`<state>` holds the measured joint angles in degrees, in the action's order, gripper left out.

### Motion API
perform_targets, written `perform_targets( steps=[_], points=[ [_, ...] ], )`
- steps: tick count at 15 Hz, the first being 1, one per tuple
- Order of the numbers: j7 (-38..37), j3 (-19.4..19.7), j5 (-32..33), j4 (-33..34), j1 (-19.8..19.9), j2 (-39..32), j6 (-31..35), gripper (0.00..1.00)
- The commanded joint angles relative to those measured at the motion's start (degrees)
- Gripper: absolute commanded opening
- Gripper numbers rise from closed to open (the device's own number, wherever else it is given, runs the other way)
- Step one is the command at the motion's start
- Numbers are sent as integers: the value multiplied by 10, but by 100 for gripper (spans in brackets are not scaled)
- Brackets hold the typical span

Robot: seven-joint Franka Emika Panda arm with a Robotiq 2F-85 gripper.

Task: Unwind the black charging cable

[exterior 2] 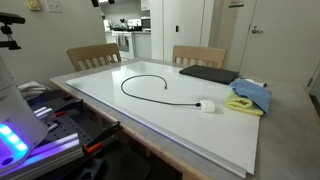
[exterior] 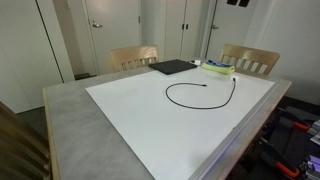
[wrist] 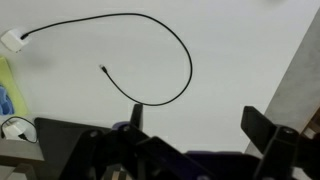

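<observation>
The black charging cable [exterior: 200, 92] lies in one open loop on the white board [exterior: 150, 115]. It shows in both exterior views [exterior 2: 145, 84] and in the wrist view [wrist: 175, 45]. One end joins a small white plug [exterior 2: 207, 106] [wrist: 13, 41]; the other end lies free inside the loop [wrist: 103, 68]. My gripper [wrist: 195, 125] is open and empty, high above the board, with the cable's curve just beyond its fingers. The arm's base shows at the left of the second exterior view.
A flat black rectangular pad [exterior: 171, 67] [exterior 2: 208, 73] lies at the board's far edge. A blue and yellow cloth [exterior 2: 248, 96] [exterior: 217, 68] sits beside it. Two wooden chairs [exterior: 134, 57] [exterior: 250, 58] stand behind the table. The grey table edge [exterior: 70, 120] surrounds the board.
</observation>
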<state>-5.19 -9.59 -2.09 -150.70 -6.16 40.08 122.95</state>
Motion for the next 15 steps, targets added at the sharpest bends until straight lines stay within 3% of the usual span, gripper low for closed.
perform_targets(
  steps=[1, 3, 9, 13, 15],
  points=[
    [78, 32, 29, 24, -3, -81, 24, 100],
    [99, 45, 35, 34, -1, -118, 38, 100],
    [58, 49, 75, 48, 30, -221, 111, 100],
    [32, 55, 70, 39, 38, -256, 143, 100],
    [33, 54, 66, 31, 32, -239, 131, 100]
  ],
)
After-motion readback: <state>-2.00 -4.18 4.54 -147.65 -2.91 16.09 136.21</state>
